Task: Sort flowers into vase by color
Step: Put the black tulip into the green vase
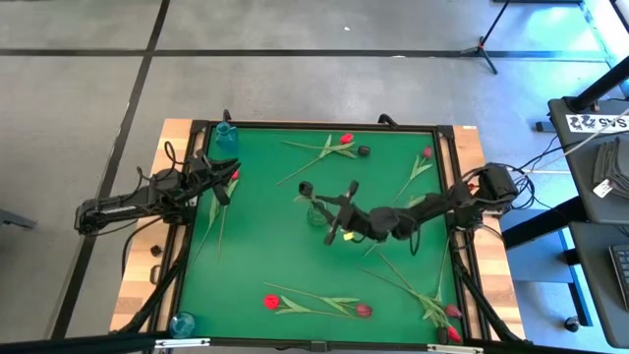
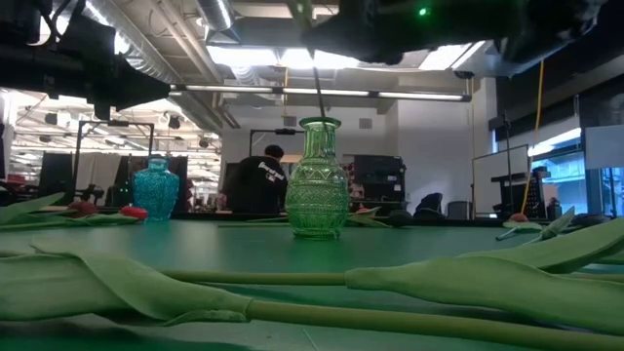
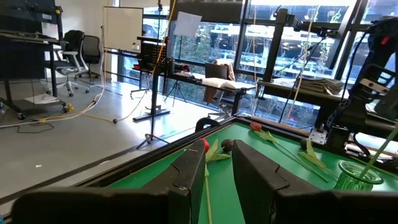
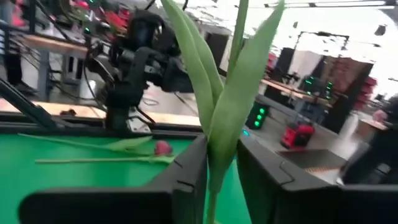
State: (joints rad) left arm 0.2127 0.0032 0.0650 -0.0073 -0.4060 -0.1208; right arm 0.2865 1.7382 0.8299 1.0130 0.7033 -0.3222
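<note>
While the right pincer (image 1: 331, 218) hangs over the green glass vase (image 1: 316, 213) at the middle of the frame in the high view, a tulip stem (image 4: 219, 118) stands upright between its fingers, with leaves pressed on both sides. Whether the fingers clamp it or have just slackened cannot be told. Judging by this, the step in hand is dropping that flower into the vase, and doing it well means keeping the stem vertical over the mouth and letting go only once its foot is well inside, since the neck looks narrow.

The left pincer (image 1: 218, 184) waits at the left edge of the counter (image 1: 265, 256), fingers slightly apart with nothing between them, near a blue vase (image 1: 226, 136) in the upper left corner.

The low view and the left wrist view show a thin stem entering the vase's mouth from above. The high view shows the other tulips scattered along the upper and lower edges, red and dark heads mixed, plus a second blue vase (image 1: 183, 323) at lower left.
</note>
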